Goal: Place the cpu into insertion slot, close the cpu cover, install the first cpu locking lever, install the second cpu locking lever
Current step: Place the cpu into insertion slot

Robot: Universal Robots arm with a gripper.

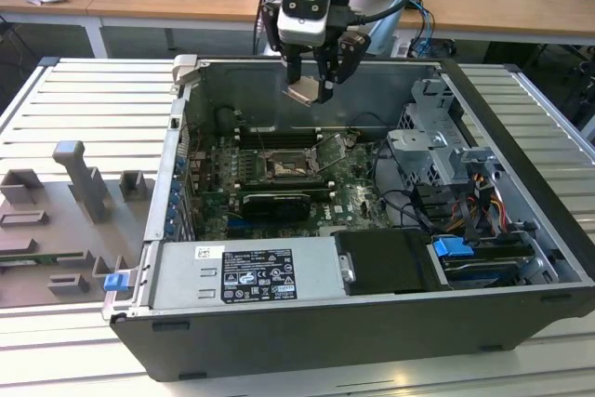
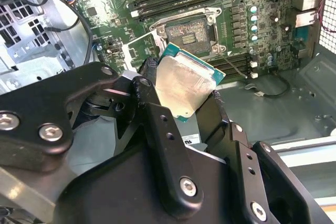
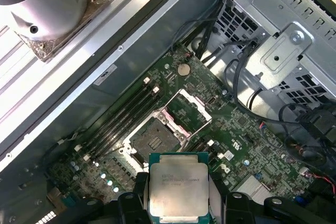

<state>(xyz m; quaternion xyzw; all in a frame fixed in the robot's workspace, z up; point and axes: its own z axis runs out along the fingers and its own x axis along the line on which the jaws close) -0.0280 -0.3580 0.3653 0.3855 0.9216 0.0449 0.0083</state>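
Observation:
My gripper (image 1: 311, 90) hangs above the open computer case, shut on the cpu (image 1: 301, 92), a flat square chip with a pale metal face. Both wrist views show the cpu (image 2: 184, 85) (image 3: 178, 184) clamped by its edges between the black fingers (image 2: 152, 103). The insertion slot (image 1: 283, 170) (image 2: 189, 31) (image 3: 155, 138) lies below on the green board, its dark centre bare. The cpu cover (image 1: 332, 150) (image 3: 190, 109) stands swung open beside the slot. The cpu is well above the slot and touches nothing else.
Long black memory slots (image 1: 279, 135) run behind the socket, and a black expansion card (image 1: 276, 202) lies in front of it. A power supply (image 1: 246, 271), a drive cage (image 1: 437, 151) and loose cables (image 1: 409, 206) fill the case. A grey fixture tray (image 1: 74, 220) sits at the exterior view's left.

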